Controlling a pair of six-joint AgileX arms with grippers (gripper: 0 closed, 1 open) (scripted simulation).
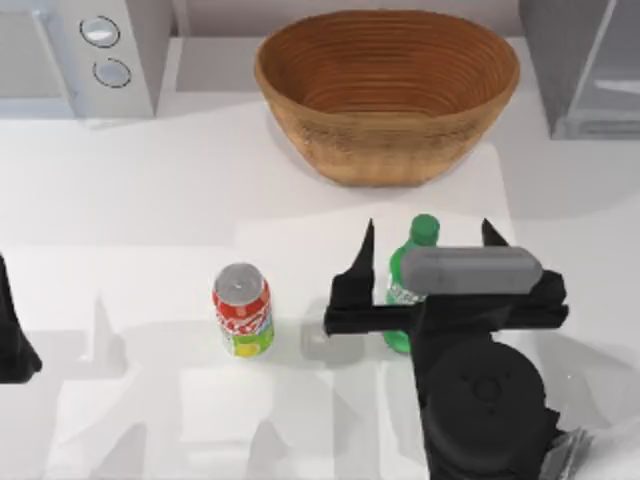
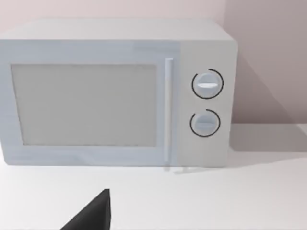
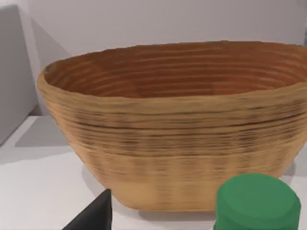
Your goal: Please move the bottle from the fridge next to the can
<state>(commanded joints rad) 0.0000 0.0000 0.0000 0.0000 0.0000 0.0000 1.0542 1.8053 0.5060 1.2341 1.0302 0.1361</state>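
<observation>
The green bottle (image 1: 412, 272) stands upright on the white table, right of the red can (image 1: 243, 310), with a gap about two cans wide between them. My right gripper (image 1: 428, 240) is open. Its two dark fingers stand wide on either side of the bottle and touch neither side. In the right wrist view the bottle's green cap (image 3: 258, 201) is close below the camera, with one fingertip (image 3: 98, 213) beside it. The grey fridge (image 1: 590, 70) is at the back right corner. My left gripper (image 1: 12, 340) is parked open at the table's left edge.
A large woven basket (image 1: 385, 95) stands at the back centre, just behind the bottle. A white microwave (image 1: 90, 50) with two round knobs sits at the back left, and it faces the left wrist camera (image 2: 115, 91). Bare table lies in front of the can.
</observation>
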